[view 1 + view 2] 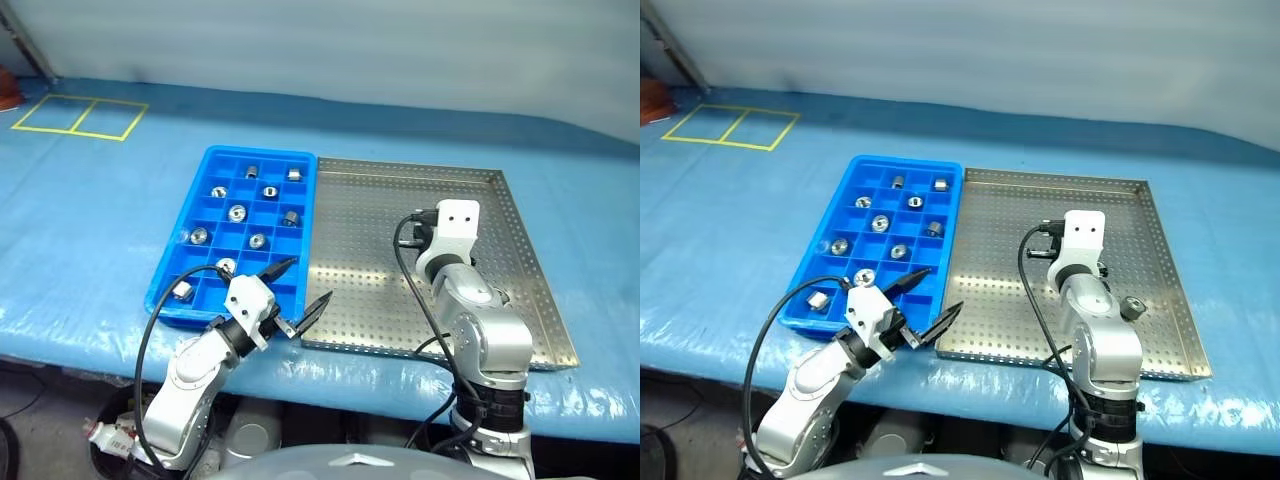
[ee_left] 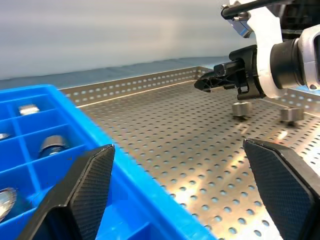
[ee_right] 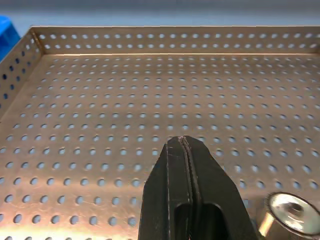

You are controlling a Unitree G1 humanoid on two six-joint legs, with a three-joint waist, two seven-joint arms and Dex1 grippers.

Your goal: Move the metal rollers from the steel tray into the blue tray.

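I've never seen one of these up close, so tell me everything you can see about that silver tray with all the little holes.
The steel tray is large, shallow, square and silver-grey, with rows of small round holes through its floor and low rim. It lies flat on the blue table cover, its left edge against the blue tray. Two metal rollers stand on its floor. The shut right gripper hovers over it.

1. Both arms were built of rounded silver-grey metal segments with dark joint bands.
2. A white angular bracket capped each wrist; the right one bore two small dark holes.
3. Black cables looped from each wrist along the forearm.
4. The left tool [image 1: 297, 287] carried two black, pointed, textured fingers [image 2: 82, 192].
5. The right tool [image 3: 184, 145] was matte black too.
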